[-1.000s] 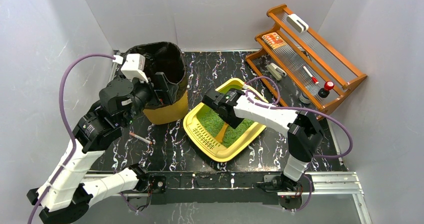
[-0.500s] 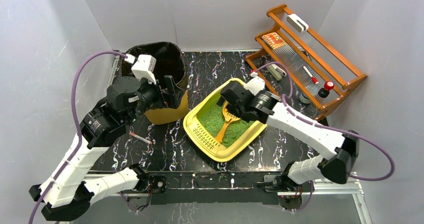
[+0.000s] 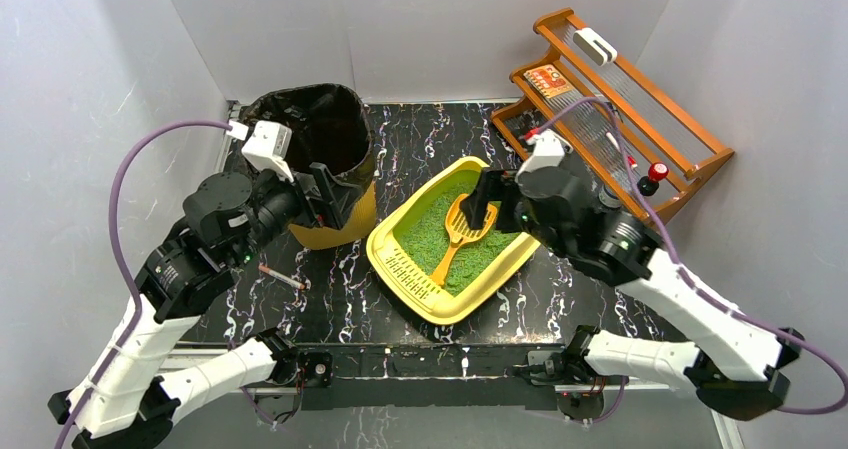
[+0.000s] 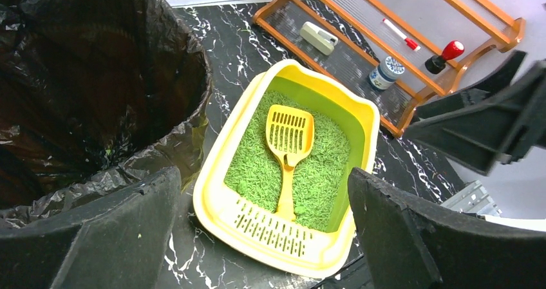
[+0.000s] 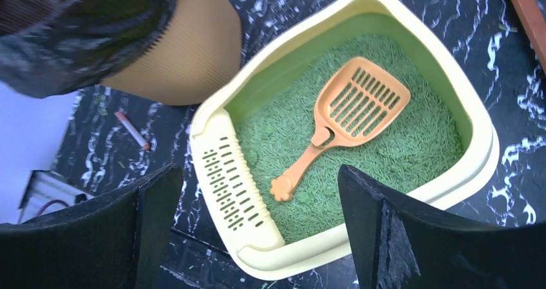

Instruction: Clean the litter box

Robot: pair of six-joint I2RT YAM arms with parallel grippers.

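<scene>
The yellow litter box (image 3: 398, 265) sits mid-table, slotted grate toward the near-left, filled with green litter. An orange slotted scoop (image 3: 456, 231) lies free on the litter, handle toward the grate. My right gripper (image 3: 492, 197) hovers open above the box's far right side; in the right wrist view its open fingers (image 5: 412, 237) frame the litter box (image 5: 360, 234) and scoop (image 5: 351, 112) below. My left gripper (image 3: 335, 191) hangs open at the bin's right rim; in its wrist view the litter box (image 4: 216, 195) and scoop (image 4: 288, 138) lie beneath, nothing between the fingers.
A yellow bin with a black bag (image 3: 318, 129) stands left of the box. A small cigarette-like stick (image 3: 282, 276) lies on the marble table in front of the bin. A wooden rack (image 3: 640, 119) with small items fills the back right. Grey walls enclose the table.
My right gripper opened wide, let go of the scoop and rose back to the right; the scoop now lies on the litter. My left arm shifted slightly by the bin.
</scene>
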